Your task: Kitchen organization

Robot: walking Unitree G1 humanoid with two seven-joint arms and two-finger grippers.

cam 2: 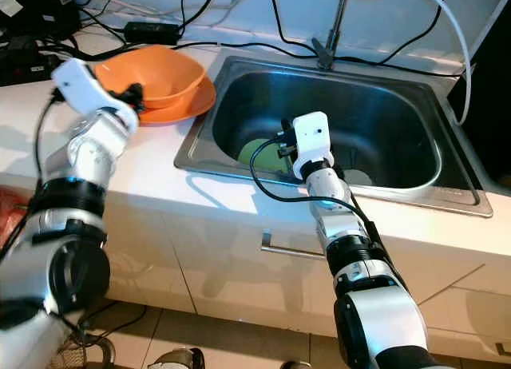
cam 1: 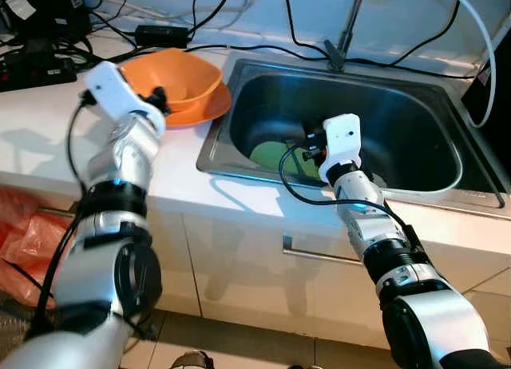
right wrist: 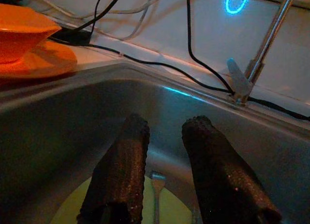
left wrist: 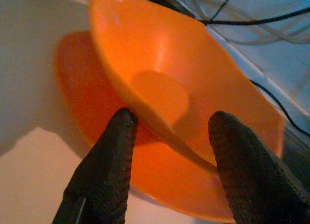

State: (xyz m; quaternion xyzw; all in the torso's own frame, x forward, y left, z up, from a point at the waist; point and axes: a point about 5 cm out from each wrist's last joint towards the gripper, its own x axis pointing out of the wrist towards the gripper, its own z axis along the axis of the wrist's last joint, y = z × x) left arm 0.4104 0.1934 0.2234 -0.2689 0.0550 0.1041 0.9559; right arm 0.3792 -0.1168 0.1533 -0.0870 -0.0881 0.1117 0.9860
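Observation:
An orange bowl point(cam 1: 182, 75) sits tilted on an orange plate point(cam 1: 209, 109) on the white counter, just left of the sink. My left gripper point(left wrist: 172, 120) is open at the bowl's near rim, with one finger outside the wall and the other inside. The steel sink point(cam 1: 214, 155) holds a light green plate point(cam 1: 274, 155) with a fork point(right wrist: 156, 195) lying on it. My right gripper point(right wrist: 166, 124) is at about rim height over the sink, above the green plate. Its fingers point(right wrist: 127, 156) are a little apart with nothing between them.
A faucet point(cam 1: 348, 24) rises behind the sink, and black cables and a power strip point(cam 1: 32, 65) lie along the back of the counter. Below the counter are cabinet fronts with a handle point(cam 1: 319, 253). A red bag point(cam 1: 24, 241) sits low at the left.

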